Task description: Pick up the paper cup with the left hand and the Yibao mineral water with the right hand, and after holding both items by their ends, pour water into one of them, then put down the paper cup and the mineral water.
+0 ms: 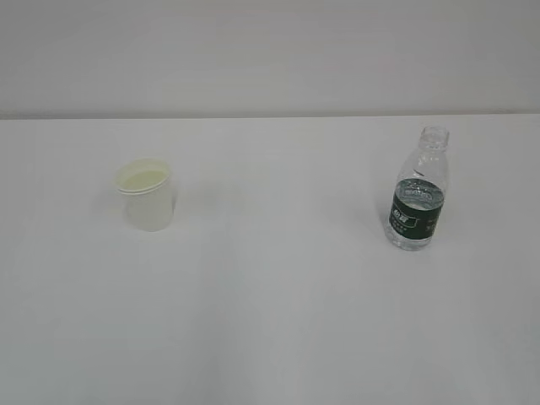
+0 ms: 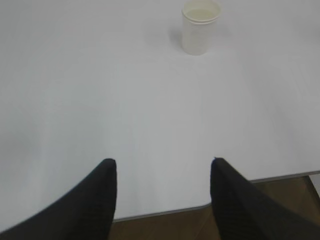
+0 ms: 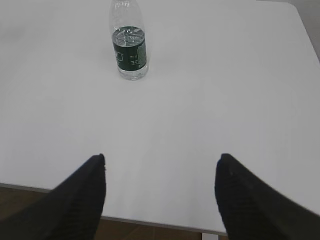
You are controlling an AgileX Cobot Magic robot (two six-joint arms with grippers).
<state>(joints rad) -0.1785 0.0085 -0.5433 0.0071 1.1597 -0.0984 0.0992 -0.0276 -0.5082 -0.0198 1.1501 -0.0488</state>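
Observation:
The white paper cup (image 1: 148, 195) stands upright on the left of the table, its pale yellow inside showing; in the left wrist view the cup (image 2: 199, 26) is far ahead, right of centre. The Yibao mineral water (image 1: 418, 191), a clear capless bottle with a dark green label, stands upright on the right; the right wrist view has the bottle (image 3: 129, 41) far ahead, left of centre. My left gripper (image 2: 163, 161) hangs open over the table's near edge with nothing between its fingers. My right gripper (image 3: 162, 156) is likewise open and empty. Neither arm appears in the exterior view.
The white table (image 1: 278, 304) carries only the cup and bottle. Its near edge (image 2: 165, 212) runs under the left fingers, with brown floor below. The same near edge (image 3: 155, 224) runs under the right fingers, and the table's far right corner (image 3: 292, 5) shows too.

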